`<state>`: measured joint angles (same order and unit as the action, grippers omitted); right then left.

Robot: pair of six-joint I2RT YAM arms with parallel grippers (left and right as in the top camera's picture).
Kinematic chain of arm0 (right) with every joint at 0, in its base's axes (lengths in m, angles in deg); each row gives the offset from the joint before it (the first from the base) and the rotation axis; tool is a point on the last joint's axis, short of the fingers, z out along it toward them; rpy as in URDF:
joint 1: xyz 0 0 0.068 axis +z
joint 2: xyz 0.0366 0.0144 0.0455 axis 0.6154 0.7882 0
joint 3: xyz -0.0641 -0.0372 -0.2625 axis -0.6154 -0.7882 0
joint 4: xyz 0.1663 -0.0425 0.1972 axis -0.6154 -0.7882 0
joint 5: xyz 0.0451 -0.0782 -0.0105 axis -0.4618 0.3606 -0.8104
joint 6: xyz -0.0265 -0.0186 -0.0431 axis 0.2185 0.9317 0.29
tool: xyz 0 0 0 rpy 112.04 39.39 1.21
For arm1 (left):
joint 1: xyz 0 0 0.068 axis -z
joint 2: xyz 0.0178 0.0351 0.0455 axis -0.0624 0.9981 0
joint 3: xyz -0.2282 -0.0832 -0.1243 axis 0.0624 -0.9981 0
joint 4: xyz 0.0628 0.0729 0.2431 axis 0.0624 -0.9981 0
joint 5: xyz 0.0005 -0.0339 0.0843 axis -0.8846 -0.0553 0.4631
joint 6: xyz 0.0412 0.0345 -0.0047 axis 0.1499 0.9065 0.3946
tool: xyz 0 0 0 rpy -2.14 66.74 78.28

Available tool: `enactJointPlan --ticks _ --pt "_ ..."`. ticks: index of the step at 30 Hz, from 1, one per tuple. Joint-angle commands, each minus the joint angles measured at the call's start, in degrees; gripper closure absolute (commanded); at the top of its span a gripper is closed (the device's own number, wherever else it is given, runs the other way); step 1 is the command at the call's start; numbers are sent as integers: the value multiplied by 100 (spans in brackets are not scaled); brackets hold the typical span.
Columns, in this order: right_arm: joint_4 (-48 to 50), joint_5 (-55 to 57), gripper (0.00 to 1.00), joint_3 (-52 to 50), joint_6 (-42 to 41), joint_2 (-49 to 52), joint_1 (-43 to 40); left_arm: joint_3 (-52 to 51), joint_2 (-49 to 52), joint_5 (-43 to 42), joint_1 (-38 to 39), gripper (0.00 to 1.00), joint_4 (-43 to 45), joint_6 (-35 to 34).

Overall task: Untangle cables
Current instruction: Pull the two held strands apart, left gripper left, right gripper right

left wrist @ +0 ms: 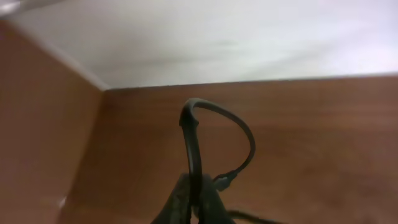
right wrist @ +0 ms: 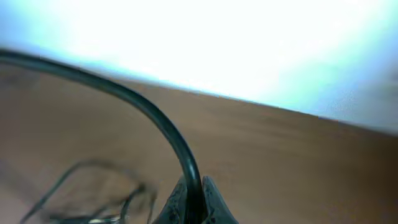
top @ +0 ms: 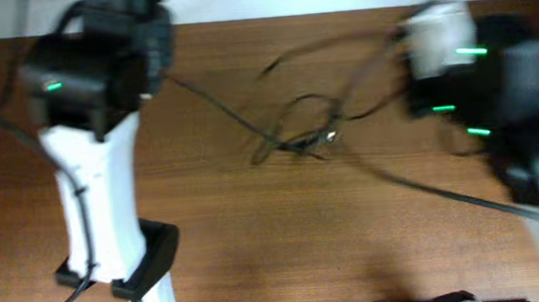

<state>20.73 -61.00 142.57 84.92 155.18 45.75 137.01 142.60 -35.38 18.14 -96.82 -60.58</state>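
The desk (top: pixel 257 255) is taking up nearly the whole overhead view. The left arm (top: pixel 97 161) is standing over its left edge, and the right arm (top: pixel 520 108), blurred, is reaching in at the far right corner.

The cables (top: pixel 297 142) are lying around the middle of the desk, a little toward the far edge, and crossing in a small knot (top: pixel 293 146). From that knot one strand (top: pixel 210 103) is running toward the far left corner and passing under the left arm's head. Another strand (top: pixel 358 66) is arching toward the far right corner. So the long axis of the bundle is lying across the desk, left to right, with the knot between the two arms and somewhat nearer the right one.

The left gripper (left wrist: pixel 196 202) is pinching a strand between closed fingers. The strand is looping up above the fingers and curling back down to a small plug end (left wrist: pixel 227 180). The right gripper (right wrist: pixel 194 202) is likewise clamping a strand, which is sweeping up and away to its left. The knot is showing low and to the left of those fingers, blurred.

Judging from this, the coming move is turning on pulling the two held strands apart along that left-right line, away from the knot.
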Motion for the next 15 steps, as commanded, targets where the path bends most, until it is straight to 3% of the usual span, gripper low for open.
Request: enactJointPlan --ticks 1,8,11,15 --pt "83 138 96 39 -787 -457 -1421 26 -586 205 -629 100 -9 -168" --pt "219 -601 96 39 -1751 -463 -3773 26 -748 -33 -1449 100 9 -168" --pt "192 -710 96 39 -2293 -160 -4260 20 -748 -44 -1786 100 15 -173" --pt "164 -732 96 39 -2763 378 -4763 20 -745 -721 -2551 100 42 -170"
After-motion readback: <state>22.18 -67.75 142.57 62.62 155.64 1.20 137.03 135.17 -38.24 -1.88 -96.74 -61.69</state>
